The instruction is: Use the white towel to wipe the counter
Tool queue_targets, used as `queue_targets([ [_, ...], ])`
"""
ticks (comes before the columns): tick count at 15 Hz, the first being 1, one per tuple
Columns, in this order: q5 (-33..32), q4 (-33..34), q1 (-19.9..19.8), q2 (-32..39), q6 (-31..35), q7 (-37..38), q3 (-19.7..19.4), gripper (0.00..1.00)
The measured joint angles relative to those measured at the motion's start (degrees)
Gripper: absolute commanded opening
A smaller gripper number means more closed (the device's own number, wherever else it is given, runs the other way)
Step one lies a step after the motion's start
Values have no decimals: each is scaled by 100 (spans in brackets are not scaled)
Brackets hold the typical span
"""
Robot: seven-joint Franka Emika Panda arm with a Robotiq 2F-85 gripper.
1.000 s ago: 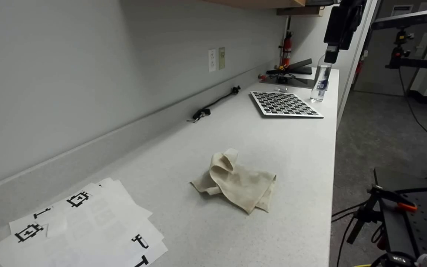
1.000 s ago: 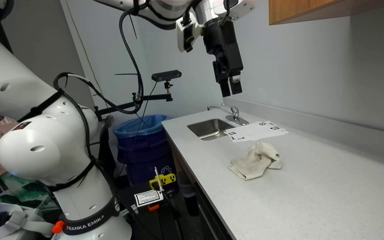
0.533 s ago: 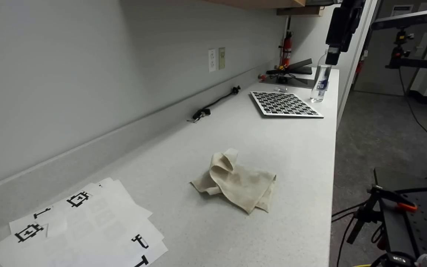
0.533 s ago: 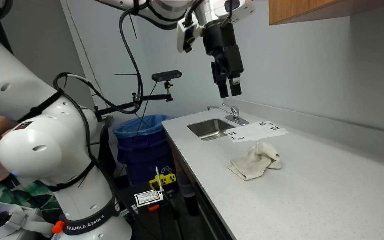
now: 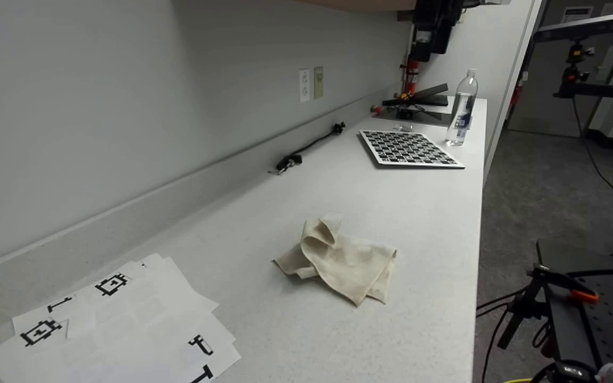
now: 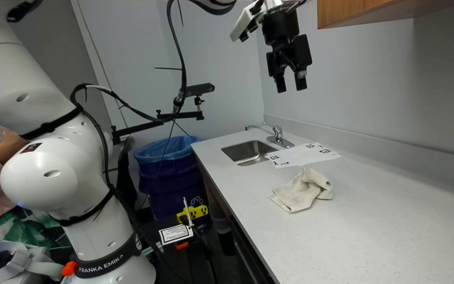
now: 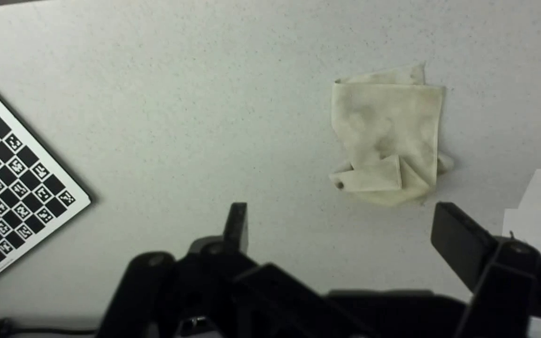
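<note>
The towel [image 5: 351,263] is off-white and crumpled, with a raised fold. It lies on the pale speckled counter [image 5: 418,340] in both exterior views [image 6: 304,191]. In the wrist view the towel [image 7: 385,122] lies ahead of the fingertips, toward the right finger. My gripper [image 6: 291,86] is high above the counter, well apart from the towel. In the wrist view the gripper [image 7: 341,227] is wide open with nothing between its fingers. In an exterior view the gripper [image 5: 427,53] is partly cut off behind the cabinet's edge.
White papers with black marks [image 5: 141,319] lie beside the towel. A checkered board [image 5: 410,149], a water bottle [image 5: 462,111] and a black cable [image 5: 312,146] are farther along. A sink [image 6: 246,148] is at the counter's end. A wooden cabinet [image 6: 353,14] hangs above the counter.
My gripper has moved up and across toward the wall and cabinet, mostly in the last half second. It no longer overlaps the bottle in an exterior view. The towel has not moved.
</note>
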Motion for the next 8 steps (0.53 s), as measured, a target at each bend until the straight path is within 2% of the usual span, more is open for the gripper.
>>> queue_targets([
  [8, 3, 189, 4, 225, -12, 2, -3, 100],
])
